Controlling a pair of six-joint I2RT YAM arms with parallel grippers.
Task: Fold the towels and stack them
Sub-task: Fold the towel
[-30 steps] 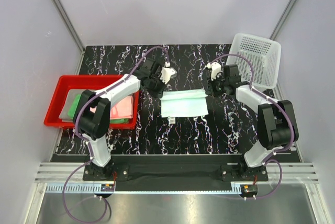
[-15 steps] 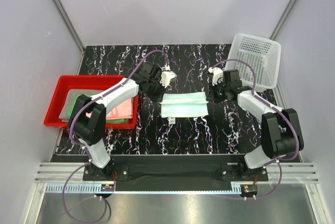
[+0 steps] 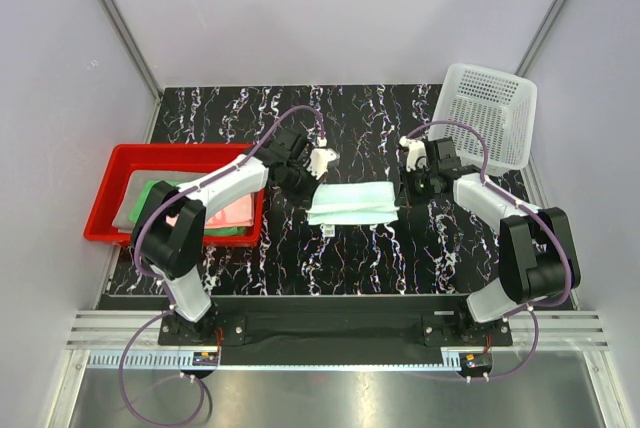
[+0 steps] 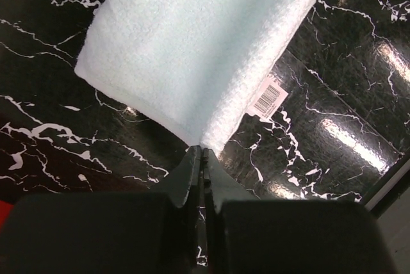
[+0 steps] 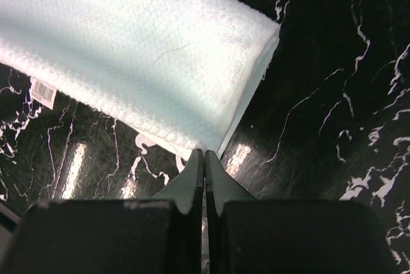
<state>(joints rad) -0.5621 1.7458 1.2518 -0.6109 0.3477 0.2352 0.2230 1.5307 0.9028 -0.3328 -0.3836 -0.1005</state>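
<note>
One tabletop (image 3: 380,108), black with white marble veining, glossy, lying under both claws.

One basket (image 3: 488,113), white perforated plastic, rectangular with flared walls, tilted, beyond and to the right of the right claw (image 5: 204,152). Its contents cannot be made out.

One tray (image 3: 105,193), red plastic, shallow and rectangular, well out to the left of the left claw (image 4: 202,152). It holds three terry towels: a grey one (image 3: 132,203) at the bottom, with a bright green one (image 3: 155,191) and a salmon-pink one (image 3: 235,210) on top.

One pale mint towel (image 3: 352,202), soft looped terry, folded into a long band, flat on the table between the two claws.

Two claws, dark tapered fingers. The left one is clenched, the towel's left corner running to a point between its tips. The right one is clenched, tips against the towel's right corner. Whether cloth sits between them cannot be told.

One barcode label (image 4: 269,99), small and white, at the towel's near edge, just ahead and to the right of the left claw.
</note>
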